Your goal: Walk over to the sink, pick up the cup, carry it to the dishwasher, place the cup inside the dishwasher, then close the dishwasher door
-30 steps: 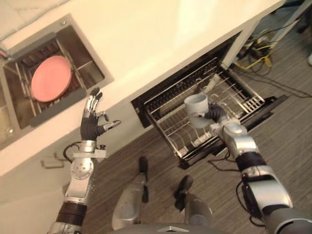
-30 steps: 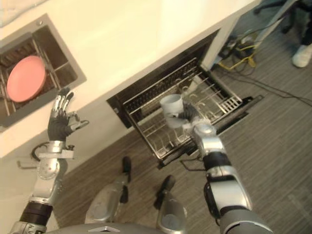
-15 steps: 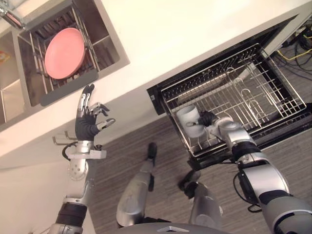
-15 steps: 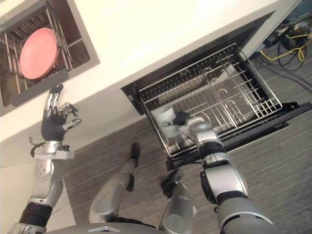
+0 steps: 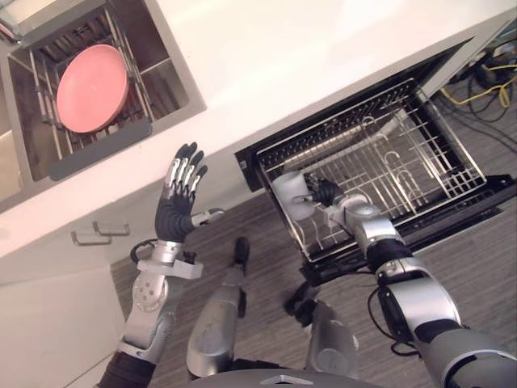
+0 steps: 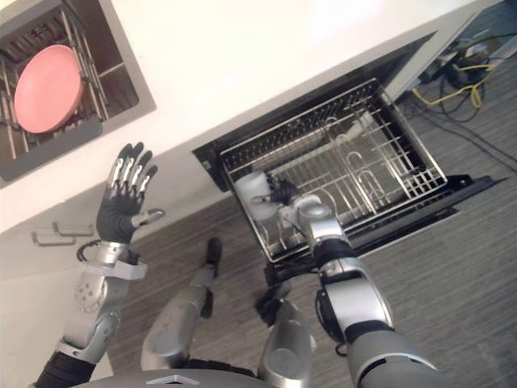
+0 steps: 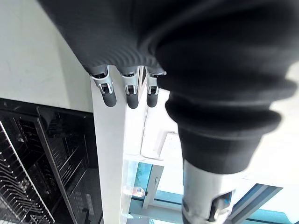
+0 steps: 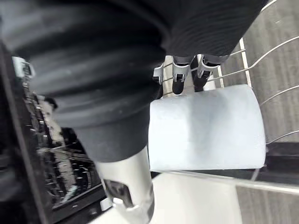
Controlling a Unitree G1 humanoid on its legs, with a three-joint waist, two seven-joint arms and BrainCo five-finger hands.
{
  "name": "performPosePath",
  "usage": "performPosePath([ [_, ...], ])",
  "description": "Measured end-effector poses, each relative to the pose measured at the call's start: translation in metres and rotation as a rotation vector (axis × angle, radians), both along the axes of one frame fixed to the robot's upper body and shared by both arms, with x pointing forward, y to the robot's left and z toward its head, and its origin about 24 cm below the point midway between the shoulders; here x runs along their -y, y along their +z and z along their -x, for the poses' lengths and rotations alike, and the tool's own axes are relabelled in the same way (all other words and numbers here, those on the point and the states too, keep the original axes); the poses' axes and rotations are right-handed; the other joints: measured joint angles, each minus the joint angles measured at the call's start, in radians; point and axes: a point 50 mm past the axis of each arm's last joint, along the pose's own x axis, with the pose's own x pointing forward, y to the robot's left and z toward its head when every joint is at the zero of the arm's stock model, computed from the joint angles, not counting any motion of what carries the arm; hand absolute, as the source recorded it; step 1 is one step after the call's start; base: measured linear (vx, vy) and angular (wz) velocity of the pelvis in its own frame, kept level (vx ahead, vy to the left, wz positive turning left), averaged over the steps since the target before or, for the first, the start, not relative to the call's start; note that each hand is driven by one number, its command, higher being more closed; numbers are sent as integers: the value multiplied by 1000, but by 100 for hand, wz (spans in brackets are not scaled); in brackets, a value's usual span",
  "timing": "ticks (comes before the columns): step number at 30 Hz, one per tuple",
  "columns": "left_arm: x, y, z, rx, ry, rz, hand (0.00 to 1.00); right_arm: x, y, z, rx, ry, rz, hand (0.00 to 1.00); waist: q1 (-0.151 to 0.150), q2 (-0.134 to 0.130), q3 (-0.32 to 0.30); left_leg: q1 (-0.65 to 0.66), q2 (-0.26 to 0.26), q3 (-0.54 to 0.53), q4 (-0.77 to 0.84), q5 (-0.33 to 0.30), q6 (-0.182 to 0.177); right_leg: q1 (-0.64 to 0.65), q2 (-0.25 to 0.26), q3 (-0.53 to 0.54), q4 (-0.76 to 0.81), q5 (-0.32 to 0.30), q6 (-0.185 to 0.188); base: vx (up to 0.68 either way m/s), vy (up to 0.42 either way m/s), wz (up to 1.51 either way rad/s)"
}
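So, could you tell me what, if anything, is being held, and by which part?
The right hand grips the cup by its side wall, at the rack. The left hand is raised, open and empty.

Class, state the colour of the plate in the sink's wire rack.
The plate is salmon pink, clearest in the left eye view.

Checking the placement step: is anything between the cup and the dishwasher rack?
Nothing visible. The right hand holds the cup at the pulled-out rack's corner nearest the sink, with only rack wire beside it.
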Motion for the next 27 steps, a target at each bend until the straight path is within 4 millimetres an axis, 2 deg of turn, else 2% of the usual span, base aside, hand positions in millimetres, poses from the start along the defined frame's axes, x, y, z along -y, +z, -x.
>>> performPosePath([
  [2, 5, -4, 4, -15, -13, -48, 0, -5, -14, 13, -7, -35, -89, 0, -6, -42, -27, 20, 8, 21, 0, -11, -3, 18, 13, 15, -24, 11, -1, 40, -72, -21],
  [4, 8, -10, 6, -45, -21, -68, 0, -1, -26, 29, -12, -89, -164, 0, -13, -61, -67, 28, 11, 32, -1, -16, -4, 27, 21, 24, -43, 18, 1, 42, -58, -17],
  [8, 9, -31, 17, -157, -35, -94, 0, 7, -39, 63, 19, -134, -253, 0, -41, -69, -140, 54, 10, 51, -1, -30, 8, 61, 34, 38, -92, 35, 8, 48, -42, -14],
  [10, 9, -59, 23, -298, -51, -119, 0, 8, -43, 81, 47, -158, -307, 0, -58, -67, -172, 79, 12, 64, -1, -38, 12, 91, 48, 48, -131, 52, 10, 42, -40, -17],
  [11, 10, -71, 25, -353, -61, -130, 0, 7, -44, 85, 54, -162, -329, 0, -59, -67, -183, 88, 15, 75, -1, -47, 12, 100, 52, 54, -141, 56, 11, 13, -29, -23],
  [13, 9, -112, 37, -558, -68, -161, 0, 6, -40, 95, 97, -161, -369, 0, -69, -66, -224, 102, 20, 96, -2, -61, 12, 112, 62, 75, -171, 70, 11, 13, -18, -28],
  [14, 8, -121, 40, -607, -72, -169, 0, 6, -38, 97, 109, -155, -372, 0, -69, -66, -224, 112, 21, 104, -3, -63, 13, 122, 63, 82, -178, 71, 12, 5, -21, -33],
  [16, -1, -163, 58, -831, -62, -201, 0, 4, -31, 103, 158, -127, -392, 0, -72, -66, -257, 127, 24, 119, -6, -80, 12, 138, 75, 103, -216, 88, 13, -1, -12, -29],
  [19, -17, -198, 81, -1033, 8, -202, 0, 4, -24, 110, 216, -130, -429, 0, -78, -66, -271, 156, 24, 134, -6, -85, 6, 172, 83, 116, -249, 106, 20, 39, -9, -15],
  [20, -32, -216, 98, -1149, 85, -182, 0, 2, -21, 114, 238, -120, -440, 0, -77, -65, -290, 166, 25, 139, -6, -91, 4, 187, 88, 123, -269, 110, 17, 45, -15, -15],
  [21, -39, -222, 105, -1189, 120, -171, 0, 1, -19, 116, 253, -113, -444, 0, -77, -64, -292, 172, 25, 142, -6, -93, 3, 194, 89, 124, -275, 112, 17, 47, -16, -13],
  [22, -57, -234, 122, -1281, 221, -128, 0, -1, -13, 120, 286, -89, -462, 0, -76, -63, -302, 183, 27, 155, -6, -98, 2, 208, 92, 126, -288, 115, 17, 32, -9, -8],
  [24, -74, -244, 142, -1368, 345, -68, 0, -4, -5, 123, 330, -72, -482, 0, -73, -62, -311, 199, 27, 161, -6, -105, 1, 226, 95, 130, -303, 119, 20, 36, -10, -8],
  [27, -85, -252, 172, -1472, 462, -12, 0, -7, 7, 128, 388, -60, -505, 0, -60, -62, -338, 210, 29, 183, -6, -115, 0, 231, 97, 149, -322, 127, 22, 57, -3, -20],
])
